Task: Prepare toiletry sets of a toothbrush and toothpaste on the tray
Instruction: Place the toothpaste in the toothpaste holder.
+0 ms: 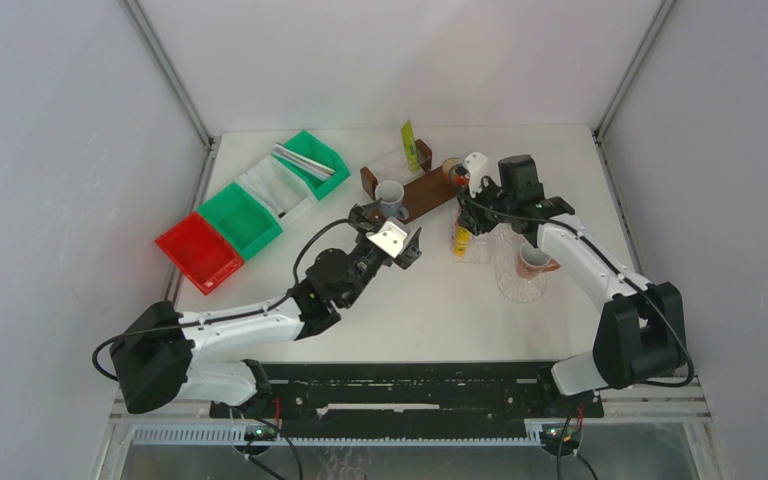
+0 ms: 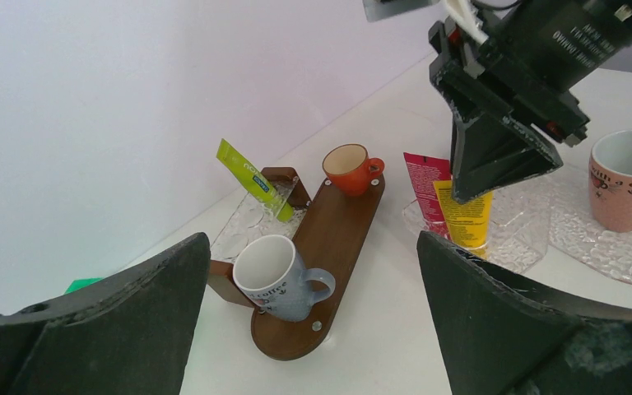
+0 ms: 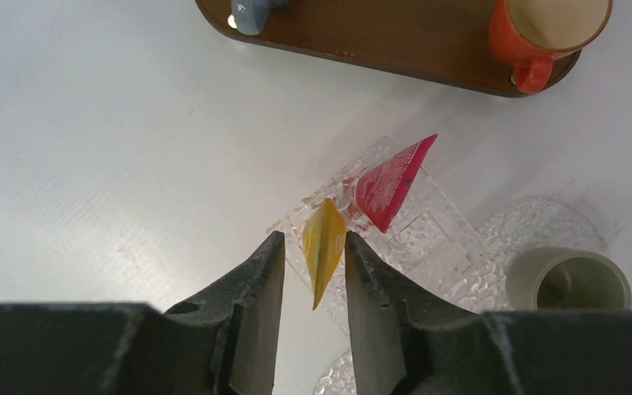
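Observation:
A brown wooden tray (image 1: 422, 192) holds a grey mug (image 2: 276, 278) at its near end and an orange cup (image 2: 350, 169) at its far end. Beside the tray, a green-yellow tube (image 2: 251, 178) leans in a clear glass holder (image 1: 392, 165). A yellow tube (image 3: 322, 247) and a red tube (image 3: 391, 185) stand in a clear box (image 1: 470, 245). My right gripper (image 3: 313, 237) hangs over that box, slightly open, with the yellow tube between its fingers and a gap on each side. My left gripper (image 2: 313, 247) is wide open and holds nothing, hovering just short of the grey mug.
A pink mug (image 2: 629, 177) sits on a glass dish (image 1: 520, 282) to the right of the box. At the left a row of bins runs diagonally: red (image 1: 198, 252), green (image 1: 245, 218), white (image 1: 280, 185) and green (image 1: 315, 163), the last with thin sticks in it.

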Robot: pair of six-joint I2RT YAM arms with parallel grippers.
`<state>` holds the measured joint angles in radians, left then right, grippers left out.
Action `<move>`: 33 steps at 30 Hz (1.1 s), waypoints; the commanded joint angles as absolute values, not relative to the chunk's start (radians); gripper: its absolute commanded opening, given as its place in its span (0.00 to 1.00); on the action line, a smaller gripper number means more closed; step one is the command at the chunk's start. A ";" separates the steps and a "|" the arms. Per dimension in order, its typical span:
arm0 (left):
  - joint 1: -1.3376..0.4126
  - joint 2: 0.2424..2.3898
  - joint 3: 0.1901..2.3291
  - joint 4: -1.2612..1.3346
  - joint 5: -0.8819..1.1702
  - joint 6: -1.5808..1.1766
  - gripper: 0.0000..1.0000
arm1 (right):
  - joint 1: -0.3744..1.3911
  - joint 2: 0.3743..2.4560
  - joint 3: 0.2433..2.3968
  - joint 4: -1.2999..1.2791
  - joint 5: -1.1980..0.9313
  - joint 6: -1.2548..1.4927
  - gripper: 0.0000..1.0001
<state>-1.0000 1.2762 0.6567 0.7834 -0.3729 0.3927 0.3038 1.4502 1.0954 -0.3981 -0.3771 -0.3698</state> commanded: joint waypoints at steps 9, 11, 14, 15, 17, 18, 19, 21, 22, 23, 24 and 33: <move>-0.998 1.276 0.672 0.830 -0.380 0.387 1.00 | 0.238 1.273 1.146 -0.444 -0.633 -0.381 0.42; -0.999 1.277 0.673 0.829 -0.382 0.387 1.00 | 0.216 1.252 1.142 -0.449 -0.705 -0.380 0.43; -0.998 1.279 0.675 0.830 -0.389 0.387 1.00 | 0.184 1.225 1.133 -0.450 -0.803 -0.373 0.43; -0.998 1.279 0.676 0.830 -0.393 0.385 1.00 | 0.177 1.219 1.131 -0.450 -0.828 -0.371 0.43; -0.992 1.276 0.679 0.830 -0.396 0.376 1.00 | 0.166 1.207 1.124 -0.448 -0.874 -0.369 0.43; -0.987 1.272 0.679 0.830 -0.395 0.366 1.00 | 0.162 1.204 1.122 -0.446 -0.887 -0.367 0.43; -0.979 1.266 0.679 0.829 -0.392 0.354 1.00 | 0.160 1.201 1.120 -0.445 -0.897 -0.365 0.44; -0.954 1.247 0.675 0.821 -0.373 0.313 1.00 | 0.153 1.196 1.118 -0.443 -0.908 -0.361 0.44; -0.933 1.232 0.674 0.809 -0.350 0.274 1.00 | 0.149 1.193 1.117 -0.443 -0.914 -0.359 0.44; -0.906 1.219 0.674 0.792 -0.325 0.230 1.00 | 0.146 1.190 1.116 -0.442 -0.918 -0.357 0.44; -0.874 1.205 0.675 0.774 -0.291 0.172 1.00 | 0.143 1.189 1.115 -0.441 -0.922 -0.357 0.44; -0.535 1.171 0.706 0.599 -0.075 -0.390 1.00 | 0.129 1.167 1.101 -0.429 -0.945 -0.350 0.45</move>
